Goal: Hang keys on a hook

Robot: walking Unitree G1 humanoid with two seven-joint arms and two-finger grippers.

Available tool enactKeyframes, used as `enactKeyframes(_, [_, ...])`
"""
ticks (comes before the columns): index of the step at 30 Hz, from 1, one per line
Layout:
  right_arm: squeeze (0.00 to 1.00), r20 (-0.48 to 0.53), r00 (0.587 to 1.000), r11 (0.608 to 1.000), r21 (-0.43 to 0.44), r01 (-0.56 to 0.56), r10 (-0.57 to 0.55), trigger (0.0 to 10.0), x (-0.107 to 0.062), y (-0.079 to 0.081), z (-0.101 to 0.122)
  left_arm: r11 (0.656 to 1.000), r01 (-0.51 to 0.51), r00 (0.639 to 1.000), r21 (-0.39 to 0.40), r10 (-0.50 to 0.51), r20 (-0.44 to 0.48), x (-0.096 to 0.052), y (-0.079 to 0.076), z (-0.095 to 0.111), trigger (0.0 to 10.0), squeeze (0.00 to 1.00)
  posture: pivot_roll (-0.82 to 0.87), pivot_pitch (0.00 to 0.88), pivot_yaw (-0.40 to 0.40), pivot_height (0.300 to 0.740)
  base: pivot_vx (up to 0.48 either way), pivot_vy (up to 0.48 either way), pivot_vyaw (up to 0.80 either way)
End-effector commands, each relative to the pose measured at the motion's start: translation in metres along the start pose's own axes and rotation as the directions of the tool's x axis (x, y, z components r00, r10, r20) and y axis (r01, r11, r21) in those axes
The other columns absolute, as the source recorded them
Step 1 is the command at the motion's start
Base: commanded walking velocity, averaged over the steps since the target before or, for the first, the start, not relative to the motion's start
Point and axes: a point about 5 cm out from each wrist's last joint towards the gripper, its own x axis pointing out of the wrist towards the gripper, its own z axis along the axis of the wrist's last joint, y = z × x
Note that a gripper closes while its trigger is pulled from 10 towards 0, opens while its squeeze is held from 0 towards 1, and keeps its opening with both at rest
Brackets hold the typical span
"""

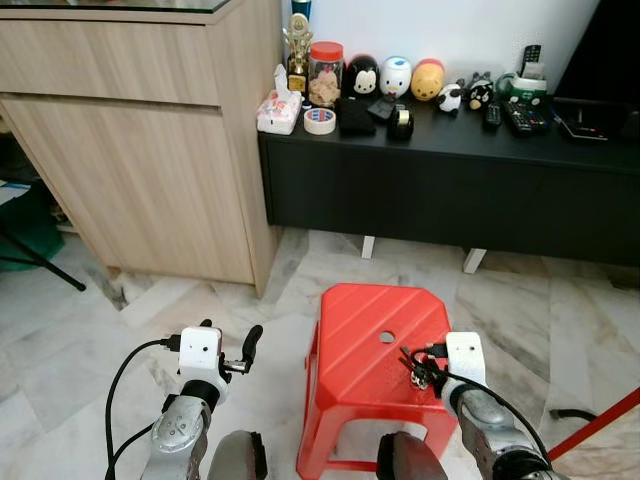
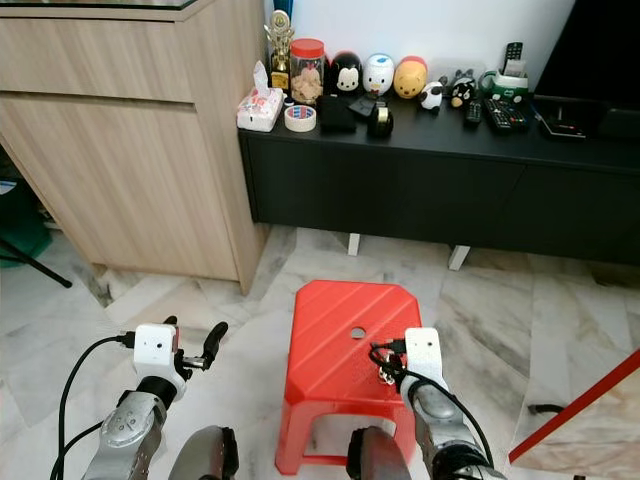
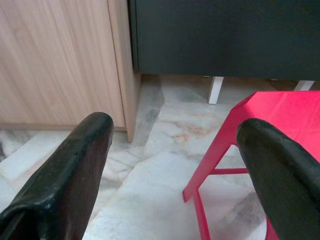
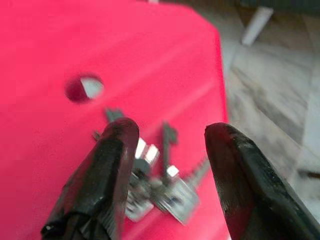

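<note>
Two fingers of the right hand stand apart around the keys on the red stool; it should close centred, low.

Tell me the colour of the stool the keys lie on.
Red; the stool under the keys shows best in the left eye view.
</note>
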Motion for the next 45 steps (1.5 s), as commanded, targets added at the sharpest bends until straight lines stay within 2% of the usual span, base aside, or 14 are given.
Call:
enactKeyframes(1, [0.00,0.029,1.000,1.000,0.013,-0.013,0.013,10.0,0.000,0.003,0.004,1.000,0.014,1.000,0.014,-0.014,-0.010,-0.001,-0.002,-0.001,10.0,0.00,0.09,0.062,-0.037,0.600,0.000,0.000,0.00])
enactKeyframes(4, [0.00,0.021,0.998,0.998,0.001,-0.060,0.060,10.0,-0.001,0.013,0.000,1.000,0.014,1.000,0.014,-0.013,-0.012,-0.001,-0.002,-0.002,10.0,0.00,0.10,0.063,-0.041,0.600,0.000,0.000,0.00])
enactKeyframes(7, [0.00,-0.047,0.998,0.999,-0.012,-0.036,0.035,10.0,-0.002,0.013,-0.011,1.000,0.013,1.000,0.016,-0.012,-0.017,-0.002,-0.001,-0.003,10.0,0.00,0.09,0.062,-0.044,0.600,0.000,0.000,0.00])
enactKeyframes(11, [0.00,-0.067,0.997,0.999,0.016,-0.037,0.038,10.0,-0.004,0.020,-0.018,1.000,0.012,1.000,0.016,-0.012,-0.021,-0.003,-0.002,-0.005,10.0,0.00,0.09,0.064,-0.048,0.600,0.000,0.000,0.00])
enactKeyframes(13, [0.00,-0.064,0.998,0.997,0.073,0.000,0.004,10.0,-0.005,0.020,-0.020,1.000,0.013,1.000,0.015,-0.012,-0.021,-0.003,-0.002,-0.005,10.0,0.00,0.09,0.064,-0.049,0.600,0.000,0.000,0.00])
enactKeyframes(14, [0.00,-0.047,0.998,0.986,0.156,0.051,-0.045,10.0,-0.005,0.020,-0.019,1.000,0.012,1.000,0.014,-0.012,-0.020,-0.003,-0.002,-0.005,10.0,0.00,0.09,0.063,-0.052,0.600,0.000,0.000,0.00])
enactKeyframes(16, [0.00,-0.017,0.997,0.960,0.267,0.080,-0.078,10.0,-0.006,0.019,-0.017,1.000,0.012,1.000,0.015,-0.012,-0.020,-0.003,-0.003,-0.005,10.0,0.00,0.09,0.063,-0.054,0.600,0.000,0.000,0.00])
enactKeyframes(18, [0.00,-0.003,0.996,0.950,0.300,0.087,-0.090,10.0,-0.007,0.019,-0.016,1.000,0.012,1.000,0.015,-0.011,-0.020,-0.003,-0.003,-0.005,10.0,0.00,0.09,0.062,-0.055,0.600,0.000,0.000,0.00])
enactKeyframes(20, [0.00,0.035,0.994,0.910,0.408,0.081,-0.105,10.0,-0.008,0.019,-0.014,1.000,0.008,1.000,0.015,-0.008,-0.019,-0.003,-0.002,-0.005,10.0,0.00,0.09,0.063,-0.058,0.600,0.000,0.000,0.00])
enactKeyframes(24, [0.00,0.070,0.991,0.868,0.492,0.064,-0.113,10.0,-0.011,0.018,-0.014,1.000,0.003,1.000,0.017,-0.003,-0.021,-0.004,-0.001,-0.005,10.0,0.00,0.08,0.063,-0.058,0.600,0.000,0.000,0.00])
enactKeyframes(27, [0.00,0.059,0.990,0.837,0.542,0.078,-0.130,10.0,-0.014,0.016,-0.019,1.000,0.001,1.000,0.016,-0.001,-0.020,-0.003,-0.001,-0.005,10.0,0.00,0.08,0.063,-0.058,0.600,0.000,0.000,0.00])
enactKeyframes(28, [0.00,0.038,0.990,0.813,0.576,0.089,-0.135,10.0,-0.015,0.014,-0.024,1.000,0.002,1.000,0.016,-0.002,-0.019,-0.003,-0.001,-0.005,10.0,0.00,0.08,0.063,-0.058,0.600,0.000,0.000,0.00])
enactKeyframes(34, [0.00,-0.010,0.991,0.765,0.635,0.108,-0.131,10.0,-0.018,0.014,-0.037,1.000,0.002,1.000,0.017,-0.002,-0.020,-0.002,-0.001,-0.005,10.0,0.00,0.08,0.059,-0.060,0.600,0.000,0.000,0.00])
enactKeyframes(45, [0.00,-0.058,0.992,0.746,0.655,0.120,-0.109,10.0,-0.019,0.018,-0.045,1.000,0.000,1.000,0.019,0.001,-0.024,-0.003,-0.001,-0.007,10.0,0.00,0.08,0.060,-0.061,0.600,0.000,0.000,0.00])
